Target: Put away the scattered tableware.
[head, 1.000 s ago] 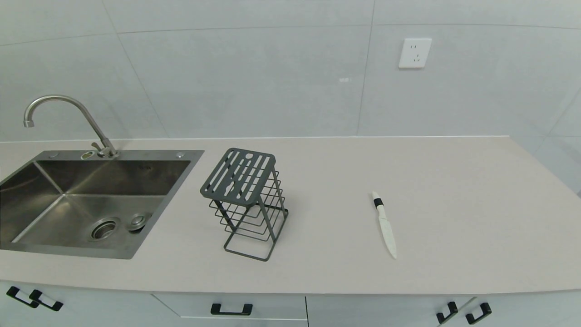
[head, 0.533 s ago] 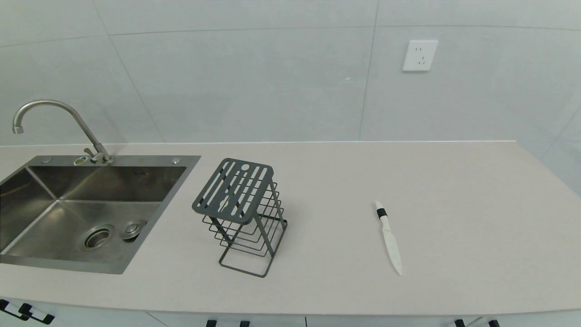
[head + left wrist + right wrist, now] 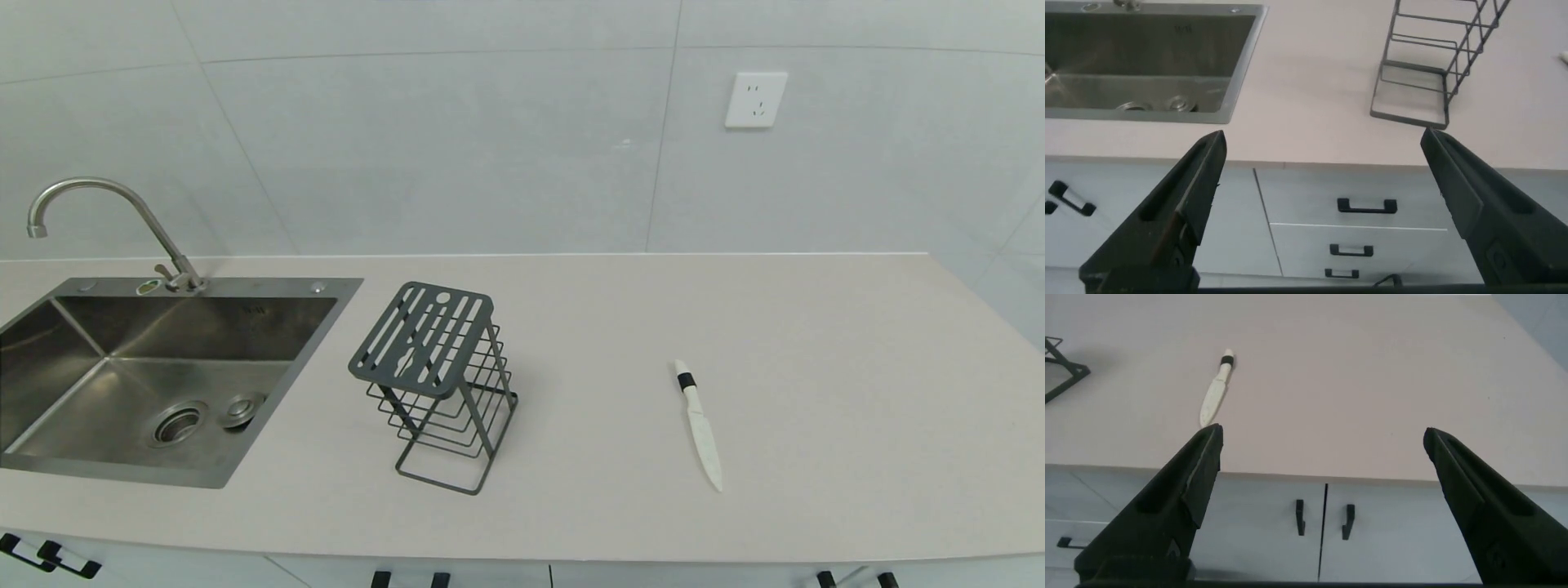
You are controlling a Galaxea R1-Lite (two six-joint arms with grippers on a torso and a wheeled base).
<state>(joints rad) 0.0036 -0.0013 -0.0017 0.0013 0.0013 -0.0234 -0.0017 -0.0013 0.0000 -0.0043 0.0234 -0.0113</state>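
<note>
A white knife (image 3: 699, 423) with a black band on its handle lies flat on the pale table (image 3: 816, 343), well to the right of the dark wire rack (image 3: 433, 384) and not touching it. Its tip points toward the table's front edge. The rack stands upright, its slotted top plate tilted. To the left of the rack a steel sink (image 3: 245, 287) is set into the table, with a curved tap (image 3: 166, 247) at its far rim. A white wall socket (image 3: 756, 99) sits on the tiled wall behind and to the right of the rack. The left claw (image 3: 1322, 135) hangs off the table's front edge, in front of the rack, its two dark fingers spread wide apart and gripping nothing, above drawers (image 3: 1315, 200) with black handles. The right claw (image 3: 1321, 431), also spread apart and empty, hangs off the front edge right of the rack, nearer the knife.
</note>
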